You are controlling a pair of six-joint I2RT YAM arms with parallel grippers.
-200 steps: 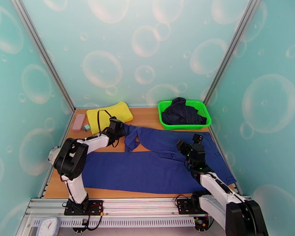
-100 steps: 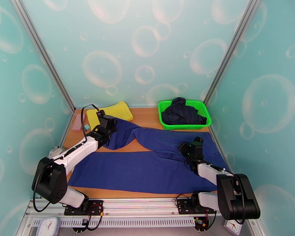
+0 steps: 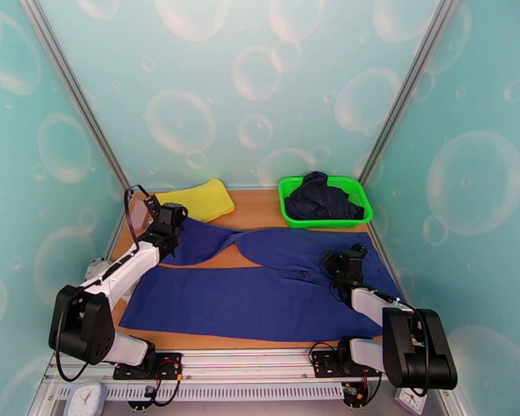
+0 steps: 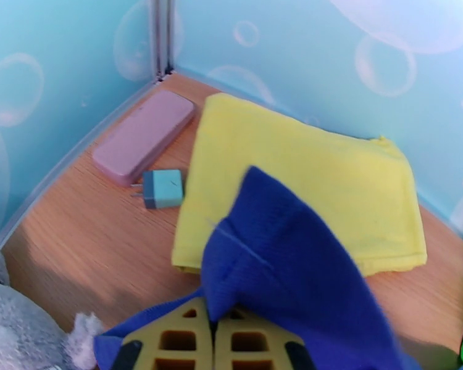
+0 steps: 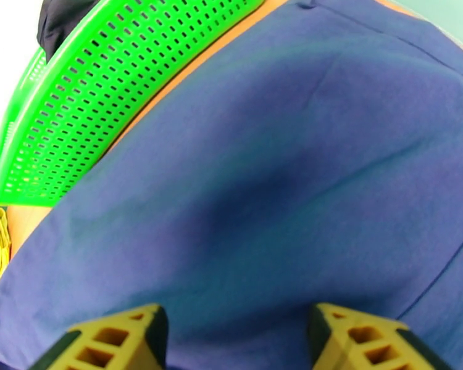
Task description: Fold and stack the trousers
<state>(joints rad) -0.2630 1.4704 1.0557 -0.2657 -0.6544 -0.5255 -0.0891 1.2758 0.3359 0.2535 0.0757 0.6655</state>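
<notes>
The royal-blue trousers [image 3: 246,299] lie spread over the table, the near leg flat from left to right. The far leg is drawn out toward the back left. My left gripper [image 3: 167,220] is shut on that leg's end, and in the left wrist view its yellow fingers [image 4: 170,334] pinch the blue cloth [image 4: 287,266] just above the yellow cloth. My right gripper [image 3: 346,261] hovers low over the waist end at the right. Its fingers [image 5: 111,340] stand apart with the flat blue cloth [image 5: 281,180] below and nothing between them.
A folded yellow cloth [image 3: 199,198] lies at the back left, with a pink case [image 4: 144,135] and a small teal plug [image 4: 163,188] beside it. A green basket [image 3: 286,202] at the back right holds a dark navy garment [image 3: 322,198]. Walls close in on both sides.
My left gripper has carried the leg's end leftward and farther back, stretching the bunched leg out straight. The right arm has dropped lower over the waist end.
</notes>
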